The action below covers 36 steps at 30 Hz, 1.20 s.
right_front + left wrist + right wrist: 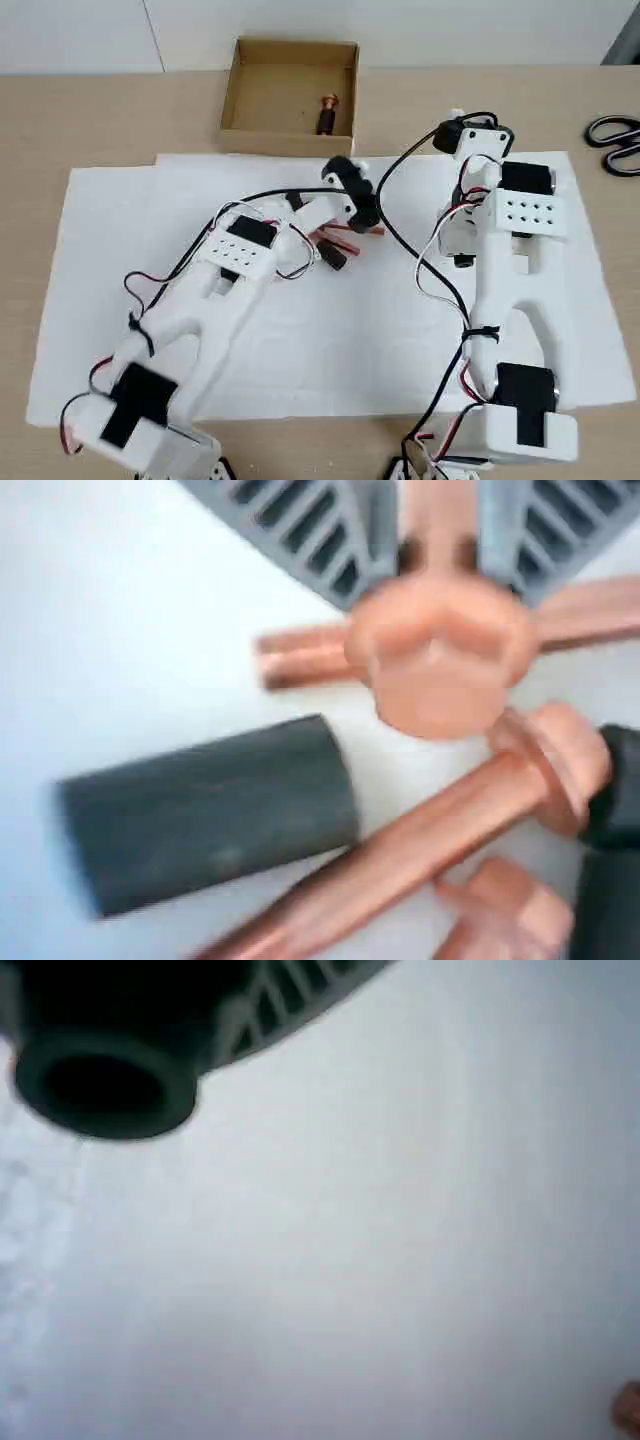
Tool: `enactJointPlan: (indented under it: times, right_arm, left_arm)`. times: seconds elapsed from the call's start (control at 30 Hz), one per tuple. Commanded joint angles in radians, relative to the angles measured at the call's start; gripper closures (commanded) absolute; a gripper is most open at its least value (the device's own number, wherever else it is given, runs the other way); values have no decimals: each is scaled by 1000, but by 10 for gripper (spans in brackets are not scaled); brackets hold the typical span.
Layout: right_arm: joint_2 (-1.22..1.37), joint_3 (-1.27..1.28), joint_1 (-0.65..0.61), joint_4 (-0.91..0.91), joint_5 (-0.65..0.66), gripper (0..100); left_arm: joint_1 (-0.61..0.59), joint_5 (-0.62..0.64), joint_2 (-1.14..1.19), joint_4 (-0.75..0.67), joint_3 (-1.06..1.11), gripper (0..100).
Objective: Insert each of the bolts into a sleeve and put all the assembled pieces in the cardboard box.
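My left gripper is clamped on a bolt, shank running up between the fingers, hex head facing the wrist camera. My right gripper pinches a black sleeve, bore end-on. Loose bolts and loose sleeves lie flat on white paper. The cardboard box, at the table's far edge, holds one assembled piece.

Left gripper and right gripper point down, fingers clamped.

Bright, even light from above – faint soft shadows on the white sheet under both arms, a dull sheen on the bolt in the left claw.
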Motion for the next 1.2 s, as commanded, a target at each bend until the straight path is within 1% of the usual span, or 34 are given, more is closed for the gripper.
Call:
enactJointPlan:
  times: [0.0, 0.2, 0.27, 0.47, 0.6, 0.7, 0.97, 1.17]
  right_arm:
    - [-51, -8, 8, -13, 8, 994]
    - [-51, -8, 4, -13, 8, 994]
    - [-51, -8, 4, -13, 8, 994]
    - [-51, -8, 4, -13, 8, 994]
    - [-51, -8, 4, -12, 8, 994]
    - [-51, -8, 4, -8, 8, 994]
    - [-51, -8, 4, -5, 8, 994]
    - [-54, -8, 2, -4, 5, 994]
  left_arm:
    - [11, 34, -138, 49, -33, 986]
    - [6, 178, -255, 114, -33, 986]
    - [-6, 244, -290, 138, -33, 986]
    - [-84, 387, -336, 216, -28, 986]
    - [-173, 491, -290, 226, -28, 986]
    - [-213, 580, -221, 224, -38, 986]
    - [-219, 713, -12, 222, -81, 986]
    - [-219, 741, 115, 222, -147, 983]
